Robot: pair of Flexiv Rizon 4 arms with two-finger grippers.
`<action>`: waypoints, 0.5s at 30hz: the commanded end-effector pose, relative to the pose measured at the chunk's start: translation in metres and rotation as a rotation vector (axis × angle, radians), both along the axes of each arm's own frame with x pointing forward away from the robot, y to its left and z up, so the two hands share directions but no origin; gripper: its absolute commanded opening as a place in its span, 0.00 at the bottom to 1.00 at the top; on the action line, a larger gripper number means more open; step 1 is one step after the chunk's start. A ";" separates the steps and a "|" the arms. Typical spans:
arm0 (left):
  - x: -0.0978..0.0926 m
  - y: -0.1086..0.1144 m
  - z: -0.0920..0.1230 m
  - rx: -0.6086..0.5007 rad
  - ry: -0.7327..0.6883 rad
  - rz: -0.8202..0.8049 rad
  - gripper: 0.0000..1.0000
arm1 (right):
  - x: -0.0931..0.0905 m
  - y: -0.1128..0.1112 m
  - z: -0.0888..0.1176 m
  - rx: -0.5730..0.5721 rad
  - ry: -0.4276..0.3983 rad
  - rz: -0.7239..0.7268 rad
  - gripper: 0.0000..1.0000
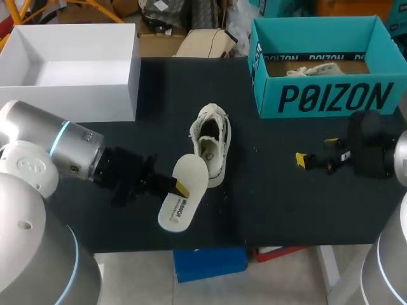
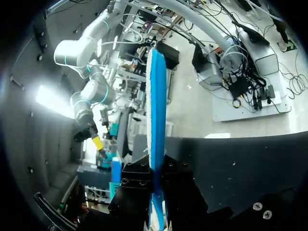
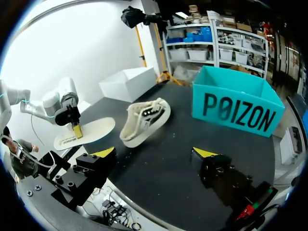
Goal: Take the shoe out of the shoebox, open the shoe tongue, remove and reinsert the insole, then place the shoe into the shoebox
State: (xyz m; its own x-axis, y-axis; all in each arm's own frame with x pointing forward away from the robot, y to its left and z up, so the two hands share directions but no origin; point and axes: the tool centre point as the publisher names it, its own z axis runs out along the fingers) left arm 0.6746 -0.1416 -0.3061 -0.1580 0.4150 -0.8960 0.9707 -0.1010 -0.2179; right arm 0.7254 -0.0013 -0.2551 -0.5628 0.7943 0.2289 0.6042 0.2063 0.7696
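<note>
Left jaws clamping insole (image 1: 183, 200) (white, blue-backed), shoe (image 1: 212, 143) beside, shoebox (image 1: 324, 95) beyond

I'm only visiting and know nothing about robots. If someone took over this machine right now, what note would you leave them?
Left gripper: shut on the flat cream insole, held beside the shoe.
Right gripper: open and empty, in front of the box.
White low-top sneaker: on the black table, outside the teal cardboard shoebox.
Done: shoe taken out, insole removed.
Left: put the insole back in, then place the shoe into the shoebox.
</note>
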 end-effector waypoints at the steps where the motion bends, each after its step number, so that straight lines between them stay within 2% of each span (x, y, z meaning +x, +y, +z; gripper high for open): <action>1: -0.003 0.010 0.001 -0.035 -0.005 0.042 0.00 | 0.005 0.005 0.000 -0.081 -0.044 0.032 1.00; 3: -0.003 0.015 0.001 -0.055 -0.003 0.068 0.00 | 0.010 0.013 -0.002 -0.219 -0.096 0.076 1.00; 4: -0.003 0.017 0.001 -0.069 0.003 0.072 0.00 | 0.013 0.018 -0.005 -0.247 -0.125 0.093 1.00; 7: -0.002 0.025 0.002 -0.099 0.014 0.094 0.00 | 0.020 0.030 -0.012 -0.298 -0.168 0.115 1.00; 15: -0.005 0.048 0.006 -0.134 0.022 0.128 0.00 | 0.038 0.068 -0.024 -0.351 -0.210 0.166 1.00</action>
